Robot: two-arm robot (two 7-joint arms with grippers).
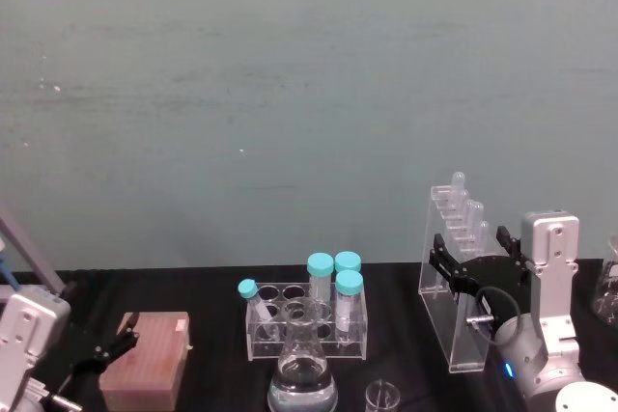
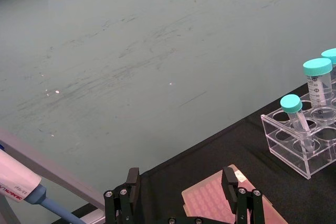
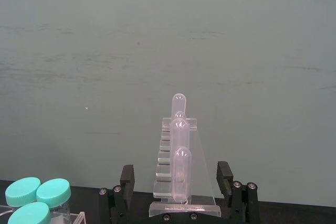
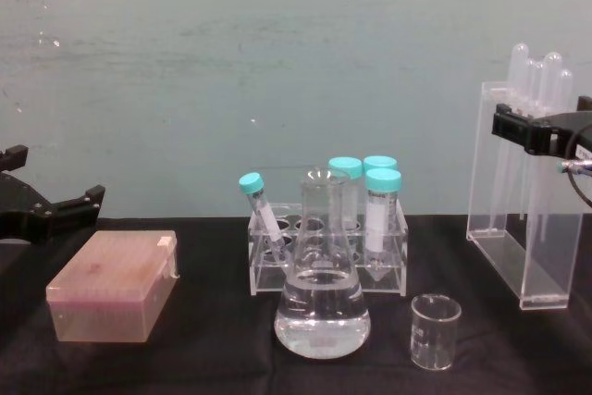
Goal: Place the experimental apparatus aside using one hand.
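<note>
The tall acrylic rack of glass test tubes (image 1: 454, 287) (image 4: 518, 210) stands on the black table at the right. My right gripper (image 1: 475, 253) (image 4: 553, 122) is open and is in front of the rack, not yet around it. In the right wrist view the rack (image 3: 178, 156) is seen beyond the two fingers (image 3: 126, 182). The conical flask of clear liquid (image 1: 304, 373) (image 4: 322, 298) and the small beaker (image 1: 382, 396) (image 4: 435, 330) stand at the front centre. My left gripper (image 1: 101, 352) (image 2: 181, 192) hangs open at the left, over the pink box.
A low rack of teal-capped tubes (image 1: 309, 320) (image 4: 328, 247) (image 2: 302, 140) stands behind the flask. The pinkish box (image 1: 145, 364) (image 4: 111, 289) lies at the left. Another glass vessel (image 1: 608, 287) is at the right edge. A pipette (image 2: 21, 184) hangs at the left.
</note>
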